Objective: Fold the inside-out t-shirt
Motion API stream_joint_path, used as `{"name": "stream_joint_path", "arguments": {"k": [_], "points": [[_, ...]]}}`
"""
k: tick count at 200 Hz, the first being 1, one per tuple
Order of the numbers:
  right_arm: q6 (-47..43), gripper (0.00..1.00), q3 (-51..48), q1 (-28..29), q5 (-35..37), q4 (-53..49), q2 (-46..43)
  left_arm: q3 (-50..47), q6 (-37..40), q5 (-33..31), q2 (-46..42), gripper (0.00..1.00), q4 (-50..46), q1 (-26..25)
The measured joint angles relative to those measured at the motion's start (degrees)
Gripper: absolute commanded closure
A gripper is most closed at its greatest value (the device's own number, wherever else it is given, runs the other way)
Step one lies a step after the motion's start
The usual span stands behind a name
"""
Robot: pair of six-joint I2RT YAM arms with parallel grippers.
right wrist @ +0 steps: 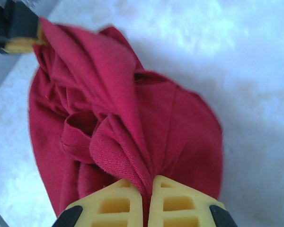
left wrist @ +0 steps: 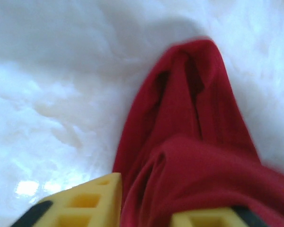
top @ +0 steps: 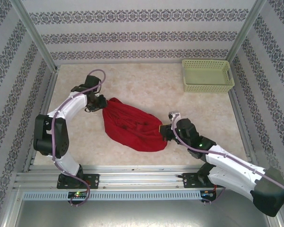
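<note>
The inside-out bright red cloth t-shirt (top: 132, 127) lies in a crumpled, rounded heap on the middle of the pale marbled counter (top: 189, 109), stretched between my two arms. I judge the folding barely begun: I see no flat panel, no straight edge and no sleeve laid out, only twisted ridges and rolled hems, so spreading and every fold remain. My right jaws are pressed together, pinching a ridge of cloth at the heap's near right end. My left jaws stand apart at the far left end with cloth bunched between them; whether they grip it I cannot tell.
</note>
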Motion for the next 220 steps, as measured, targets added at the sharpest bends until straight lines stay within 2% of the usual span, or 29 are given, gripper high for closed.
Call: {"name": "stream_joint_path", "arguments": {"k": [17, 27, 55, 71, 96, 133, 160, 175, 190, 212, 220], "points": [[2.0, 1.0, -1.4, 0.0, -0.4, 1.2, 1.8, 0.0, 1.2, -2.1, -1.9, 0.42, -1.6, -6.1], [2.5, 1.0, -1.5, 0.0, -0.6, 2.3, 2.3, -0.3, 1.2, -3.5, -4.0, 0.38, -2.1, -10.1], [3.1, 1.0, -1.5, 0.0, -0.8, 5.0, 2.6, -1.1, 0.0, -5.9, -12.8, 0.36, -3.2, -23.6], [3.1, 1.0, -1.4, 0.3, -0.9, 5.7, 2.7, -1.1, -1.7, -6.8, -14.5, 0.35, -3.1, -28.7], [2.9, 1.0, -1.3, 1.9, -0.8, 6.2, 3.0, -2.4, -5.4, -7.0, -11.9, 0.37, -1.8, -33.8], [2.2, 1.0, -1.0, 3.8, 0.3, 6.2, 3.3, -4.5, -8.2, -6.5, -6.2, 0.43, 0.8, -35.7], [2.3, 1.0, -1.0, 3.8, 1.1, 6.2, 3.3, -4.5, -8.8, -5.8, -3.5, 0.52, 2.8, -35.8], [2.3, 1.0, -0.8, 3.8, 1.5, 6.2, 3.4, -4.5, -8.8, -5.4, -2.1, 0.6, 3.9, -35.8], [2.3, 1.0, -0.7, 3.8, 1.9, 6.2, 3.4, -4.5, -8.8, -5.1, -0.3, 0.72, 4.9, -35.8], [2.5, 1.0, -0.3, 3.8, 3.3, 5.6, 3.4, -4.5, -8.7, -5.2, 1.2, 0.97, 5.5, -35.8], [2.8, 1.0, 0.0, 3.7, 4.2, 4.8, 3.4, -4.5, -8.7, -5.7, 1.1, 1.0, 5.5, -35.8]]}}
